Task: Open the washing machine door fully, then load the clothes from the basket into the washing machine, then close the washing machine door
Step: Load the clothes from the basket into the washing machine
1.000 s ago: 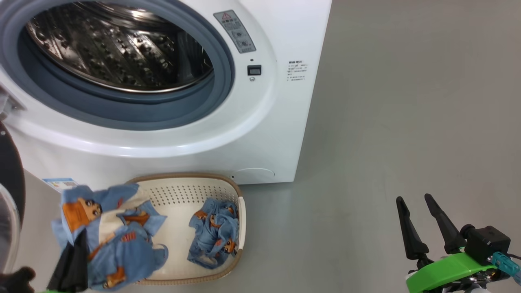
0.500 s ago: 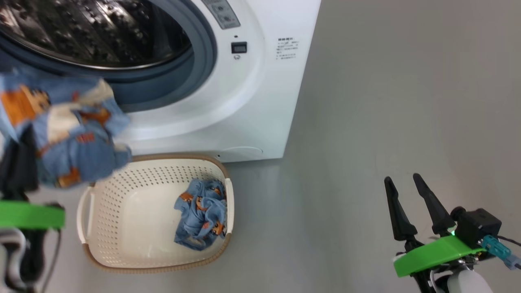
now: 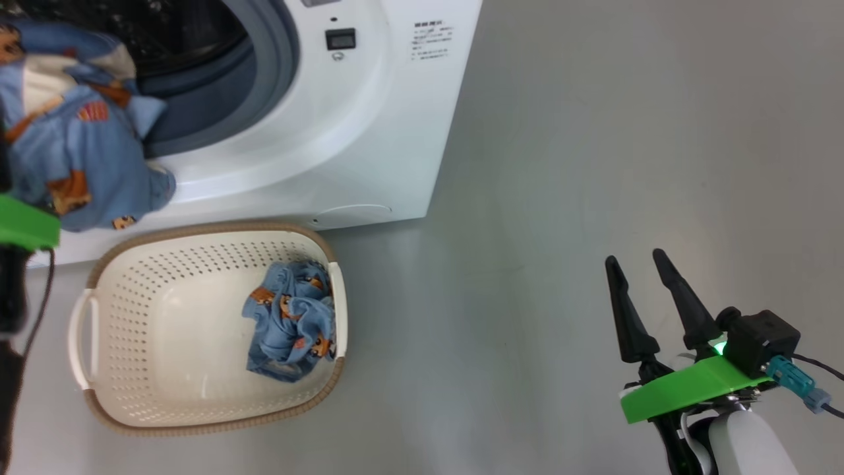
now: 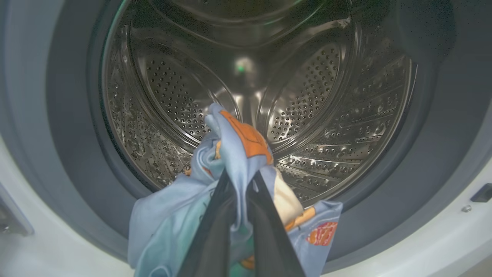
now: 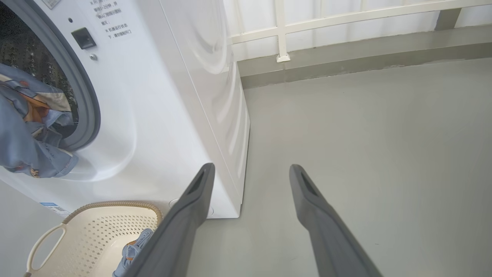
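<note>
The white washing machine (image 3: pixel 369 132) stands with its steel drum (image 4: pixel 307 96) exposed; its door is out of view. My left gripper (image 4: pixel 241 175) is shut on a light blue printed garment (image 3: pixel 72 152), held at the mouth of the drum over the grey seal (image 4: pixel 69 115). The cloth drapes down across the lower front of the opening. On the floor in front sits the cream basket (image 3: pixel 132 409), with another blue garment (image 3: pixel 290 320) bunched at its right end. Far to the right, above the floor, my right gripper (image 3: pixel 633 257) is open and holds nothing.
Grey floor (image 3: pixel 593 132) stretches to the right of the machine. In the right wrist view a white railing (image 5: pixel 282 30) and a low grey kerb run along the back, behind the machine's side panel (image 5: pixel 215 96).
The head camera has shifted. My left gripper has lifted the garment from over the basket up to the drum opening. The right gripper has stayed open in place.
</note>
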`<state>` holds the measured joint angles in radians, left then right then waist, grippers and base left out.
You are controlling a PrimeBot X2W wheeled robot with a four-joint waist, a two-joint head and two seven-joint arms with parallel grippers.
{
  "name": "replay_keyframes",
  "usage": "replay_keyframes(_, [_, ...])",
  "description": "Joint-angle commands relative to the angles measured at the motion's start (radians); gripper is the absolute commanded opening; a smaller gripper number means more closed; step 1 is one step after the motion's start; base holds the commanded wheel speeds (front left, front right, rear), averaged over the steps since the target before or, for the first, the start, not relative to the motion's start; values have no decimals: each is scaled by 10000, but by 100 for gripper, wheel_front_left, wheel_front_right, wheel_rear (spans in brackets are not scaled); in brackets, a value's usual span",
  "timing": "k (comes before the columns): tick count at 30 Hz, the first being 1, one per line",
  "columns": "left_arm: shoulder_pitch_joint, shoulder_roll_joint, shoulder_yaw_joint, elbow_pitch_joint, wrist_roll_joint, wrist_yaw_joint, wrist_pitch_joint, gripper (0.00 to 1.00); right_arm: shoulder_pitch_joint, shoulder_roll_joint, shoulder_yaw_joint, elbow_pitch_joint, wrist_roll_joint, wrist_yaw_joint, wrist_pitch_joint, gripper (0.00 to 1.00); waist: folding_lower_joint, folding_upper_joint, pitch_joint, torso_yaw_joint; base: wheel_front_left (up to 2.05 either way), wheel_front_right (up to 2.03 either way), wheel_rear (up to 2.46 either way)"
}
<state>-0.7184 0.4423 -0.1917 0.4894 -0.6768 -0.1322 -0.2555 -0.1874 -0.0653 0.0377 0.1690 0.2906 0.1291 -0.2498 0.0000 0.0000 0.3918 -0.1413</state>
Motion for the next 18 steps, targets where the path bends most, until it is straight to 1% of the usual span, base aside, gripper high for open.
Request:
replay_keyframes(1, [-571, 628, 171, 91, -195, 15, -63, 0, -151, 38, 307, -282, -89, 16, -120, 100, 0, 0, 204, -176, 0, 0, 0])
replay_keyframes(10, [-2481, 879, -1382, 2543, -1017, 15, -63, 0, -249, 104, 533, -323, -116, 16, -120, 100, 0, 0, 495, -460, 0, 0, 0])
replay_keyframes(18, [-3678, 860, -2458, 3892, -1511, 15, -63, 0, -313, 130, 848, -272, -85, 16, -120, 100, 0, 0, 698, -756, 0, 0, 0])
